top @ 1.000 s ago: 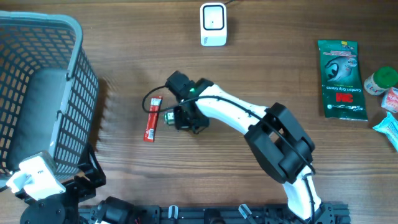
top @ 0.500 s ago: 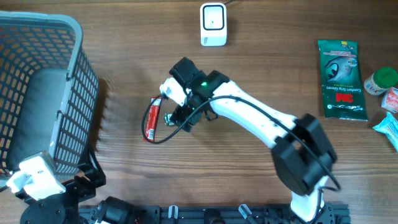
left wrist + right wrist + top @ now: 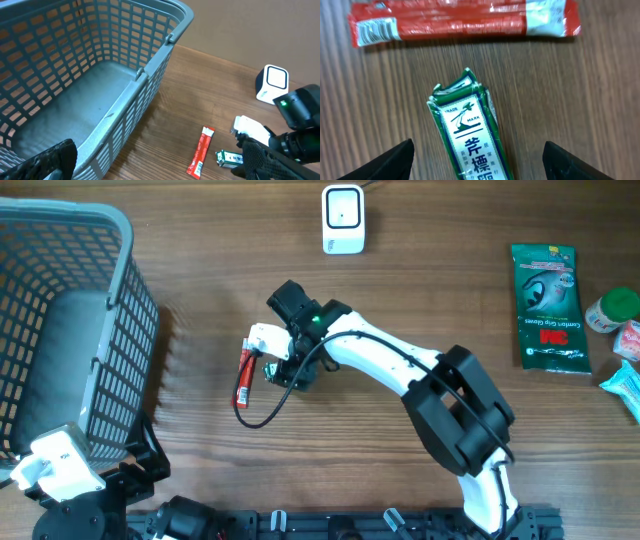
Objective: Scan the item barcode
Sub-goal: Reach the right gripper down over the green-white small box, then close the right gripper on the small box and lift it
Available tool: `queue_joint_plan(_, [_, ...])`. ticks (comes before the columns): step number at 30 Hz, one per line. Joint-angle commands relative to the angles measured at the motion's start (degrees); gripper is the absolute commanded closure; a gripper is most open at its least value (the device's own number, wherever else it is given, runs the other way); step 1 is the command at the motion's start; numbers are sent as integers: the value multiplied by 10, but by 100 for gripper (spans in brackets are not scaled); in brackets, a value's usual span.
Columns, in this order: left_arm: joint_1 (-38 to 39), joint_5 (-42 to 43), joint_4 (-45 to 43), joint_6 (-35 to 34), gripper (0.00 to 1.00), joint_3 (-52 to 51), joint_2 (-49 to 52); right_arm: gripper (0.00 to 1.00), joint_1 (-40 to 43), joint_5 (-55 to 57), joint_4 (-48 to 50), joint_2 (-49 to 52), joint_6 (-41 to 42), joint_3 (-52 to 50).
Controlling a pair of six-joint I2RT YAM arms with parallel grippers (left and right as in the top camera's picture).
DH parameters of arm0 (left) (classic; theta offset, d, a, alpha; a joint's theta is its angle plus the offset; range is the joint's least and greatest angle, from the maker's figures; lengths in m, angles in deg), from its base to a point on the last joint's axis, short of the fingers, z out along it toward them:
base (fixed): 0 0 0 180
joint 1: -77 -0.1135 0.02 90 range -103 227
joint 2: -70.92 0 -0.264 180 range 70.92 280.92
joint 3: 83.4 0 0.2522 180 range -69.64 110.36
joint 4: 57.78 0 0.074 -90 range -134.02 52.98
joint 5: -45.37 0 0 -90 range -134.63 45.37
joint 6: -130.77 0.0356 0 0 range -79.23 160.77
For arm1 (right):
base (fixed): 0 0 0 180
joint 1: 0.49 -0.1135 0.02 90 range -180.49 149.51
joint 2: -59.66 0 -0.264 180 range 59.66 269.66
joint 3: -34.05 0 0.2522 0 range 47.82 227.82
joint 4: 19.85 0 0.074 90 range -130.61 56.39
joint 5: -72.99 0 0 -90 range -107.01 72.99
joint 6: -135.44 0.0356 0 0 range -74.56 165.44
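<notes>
1. Soft, even light fell from above on the tabletop (image 3: 330, 470); colours were clear and bright.
2. The basket (image 3: 140, 310) cast a faint striped shadow to its right.
3. Glare streaked the red sachet (image 3: 465, 22) in the right wrist view.
4. The right tool's fingers (image 3: 390, 162) were dark, blurred shapes at the near edge.

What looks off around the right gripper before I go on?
The green packet, lying flat under the open right gripper, looks crumpled and ragged at the end nearest the red stick pack. Nothing else stands out.
</notes>
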Motion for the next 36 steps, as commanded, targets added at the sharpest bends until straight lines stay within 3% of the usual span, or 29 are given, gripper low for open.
queue_joint_plan(1, [2,-5,-2,-2,0,-2,-2,23,-3,5,0,20,-9,1])
queue_joint_plan(6, [2,-5,-2,-1,0,-2,-2,38,-1,5,1,23,-8,1])
queue_joint_plan(14, [2,-5,-2,-1,0,-2,-2,41,0,19,8,33,-9,-14])
queue_joint_plan(20, [2,-5,-2,-1,0,-2,-2,67,0,23,16,46,3,-9])
queue_joint_plan(25, [2,-5,-2,-2,0,-2,-2,69,0,23,-20,43,56,41])
queue_joint_plan(31, [2,-5,-2,-2,0,-2,-2,71,3,-89,-137,22,57,142])
queue_joint_plan(32, [2,-5,-2,-1,0,-2,-2,67,4,-94,-143,22,57,145])
queue_joint_plan(36, [2,-5,-2,-1,0,-2,-2,64,4,-28,-153,24,57,125])
